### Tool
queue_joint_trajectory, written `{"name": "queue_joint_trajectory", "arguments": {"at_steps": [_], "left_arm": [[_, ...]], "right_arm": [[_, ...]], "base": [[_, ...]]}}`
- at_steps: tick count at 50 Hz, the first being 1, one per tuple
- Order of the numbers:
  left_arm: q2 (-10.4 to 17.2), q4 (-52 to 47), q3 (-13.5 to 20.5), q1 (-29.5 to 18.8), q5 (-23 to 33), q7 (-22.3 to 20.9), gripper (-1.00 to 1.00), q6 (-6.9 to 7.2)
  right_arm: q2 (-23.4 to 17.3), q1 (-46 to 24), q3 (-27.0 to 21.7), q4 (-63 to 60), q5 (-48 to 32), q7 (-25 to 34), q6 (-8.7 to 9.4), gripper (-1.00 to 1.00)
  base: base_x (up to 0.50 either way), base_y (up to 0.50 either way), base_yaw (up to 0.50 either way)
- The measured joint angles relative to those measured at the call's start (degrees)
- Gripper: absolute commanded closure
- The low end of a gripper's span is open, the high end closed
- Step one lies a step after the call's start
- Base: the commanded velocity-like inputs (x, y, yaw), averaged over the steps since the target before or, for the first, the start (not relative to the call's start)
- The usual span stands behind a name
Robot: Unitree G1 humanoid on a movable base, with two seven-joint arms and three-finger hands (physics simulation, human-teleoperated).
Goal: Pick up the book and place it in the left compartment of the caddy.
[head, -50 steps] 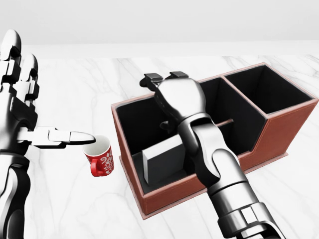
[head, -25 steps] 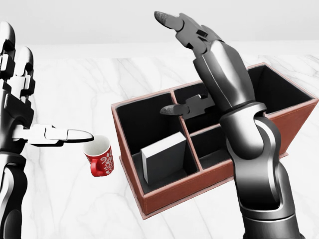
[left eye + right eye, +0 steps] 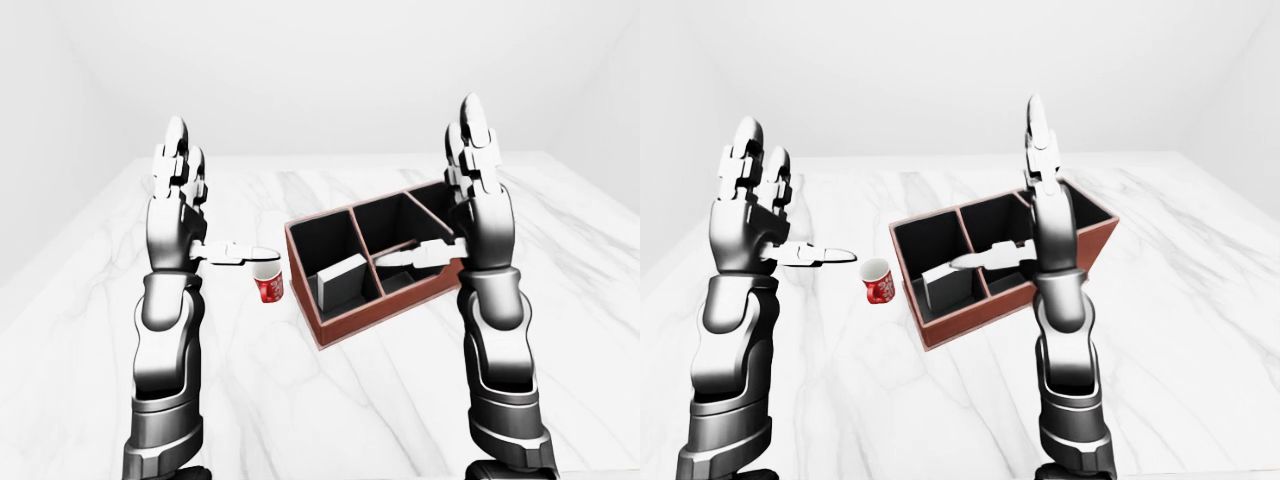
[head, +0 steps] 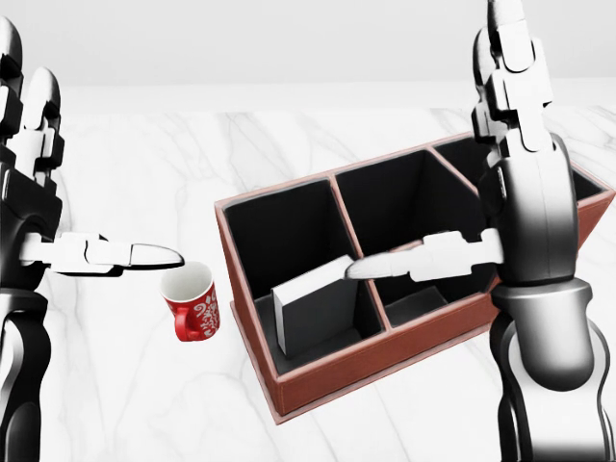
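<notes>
Raised upright over the marble table [image 4: 289,154], both hands released, fingers spread, grasping nothing: right hand [image 4: 515,183] above the caddy [image 4: 385,356], thumb reaching left toward the book [image 4: 313,308], which leans inside the left compartment; left hand [image 4: 38,212] just left of the red mug [image 4: 192,300].
</notes>
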Motion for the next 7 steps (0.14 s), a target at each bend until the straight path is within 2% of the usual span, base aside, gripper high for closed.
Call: {"name": "queue_joint_trajectory", "arguments": {"at_steps": [7], "left_arm": [[-0.2,-0.6,-0.2,0.1,0.2,0.0,-1.0,0.0]], "right_arm": [[0.0,2.3,-0.5,-1.4,3.6,-0.4,-0.8,-1.0]], "base": [[0.0,0.0,0.0]]}}
